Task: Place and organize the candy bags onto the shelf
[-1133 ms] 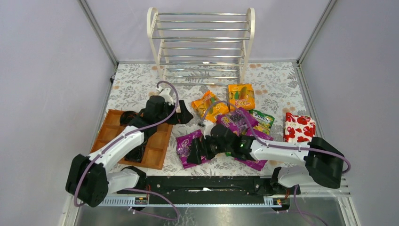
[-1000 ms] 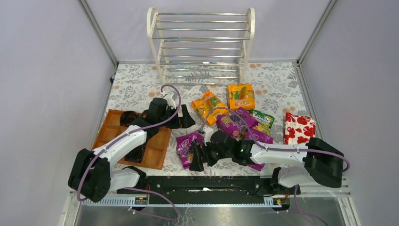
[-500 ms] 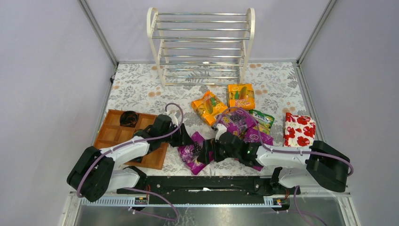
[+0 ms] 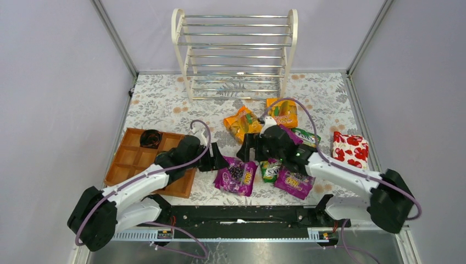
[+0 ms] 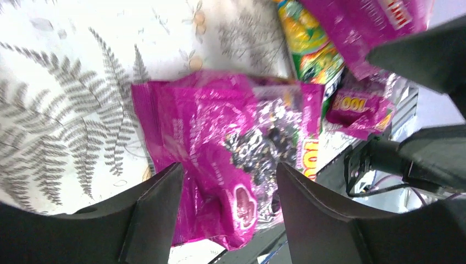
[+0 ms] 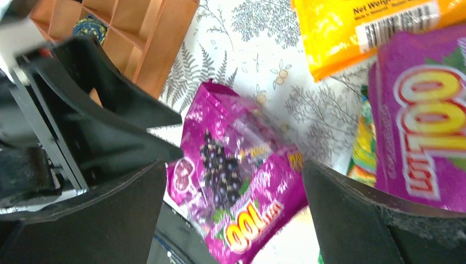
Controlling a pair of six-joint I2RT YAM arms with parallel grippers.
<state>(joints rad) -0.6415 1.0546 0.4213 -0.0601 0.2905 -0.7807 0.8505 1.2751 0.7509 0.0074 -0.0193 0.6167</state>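
Since no packet has reached the rack yet, all the candy bags lie on the flowered surface [image 4: 165, 104]. Nearest the arm bases is a purple grape bag [image 4: 237, 175], lying flat and face up. The left pincer [image 4: 215, 159] sits low at that bag's left edge, partly open and gripping nothing; its wrist view shows the bag framed between both fingers [image 5: 154, 214]. Just beside this bag lie a green-yellow bag [image 4: 269, 169] and a second purple bag [image 4: 294, 180]. The right pincer [image 4: 248, 149] hangs a little farther out, spread and also empty, looking down on the nearest bag. To the left is a wooden tray [image 4: 129, 159], and to the right a red flowered bag [image 4: 349, 149].

These packets look light, limp and glossy, so I judge they will slide and crumple instead of holding shape, with the sweets shifting inside. The crimped end seam or a corner seems the safest place to pinch. A flat face would probably slip.

Beyond lie two orange bags [image 4: 240, 124], one partly under the right arm. The shelf [image 4: 236, 52] stands at the far wall, well apart from the pile, with its chrome rods bare
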